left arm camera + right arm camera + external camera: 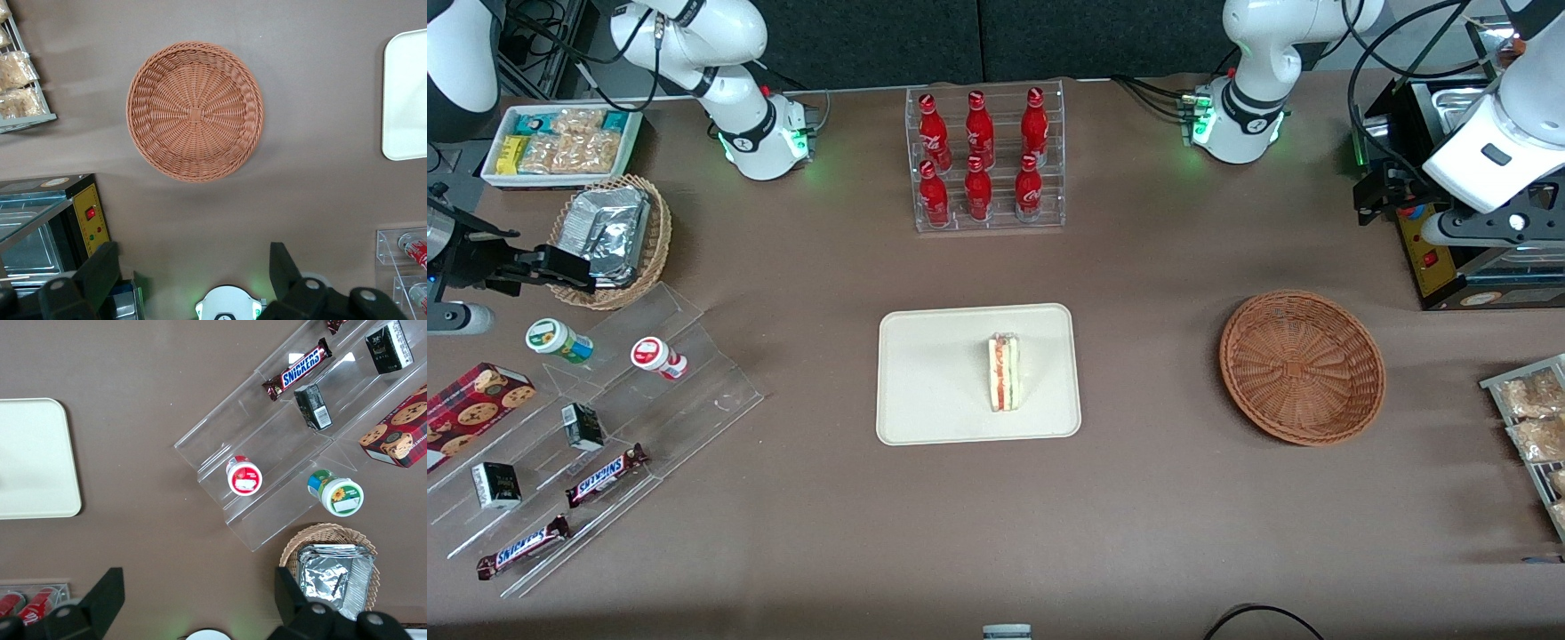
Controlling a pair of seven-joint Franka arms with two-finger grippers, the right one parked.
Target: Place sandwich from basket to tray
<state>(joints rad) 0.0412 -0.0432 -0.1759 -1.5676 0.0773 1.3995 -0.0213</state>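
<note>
While the sandwich lies mid-frame on the tray, I see the gripper spread open, holding nothing, away from the wicker basket.

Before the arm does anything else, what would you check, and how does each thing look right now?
1. Sandwich lies on the tray: ok.
2. Sandwich sits well inside the tray's rim, near its middle: ok.
3. Wicker basket holds nothing more: ok.
4. Gripper is open and carries nothing: ok.
5. Gripper hangs high over the table, near the working arm's base, apart from the basket: ok.
6. Whether any move is left: cannot tell, though the job looks done.
</note>
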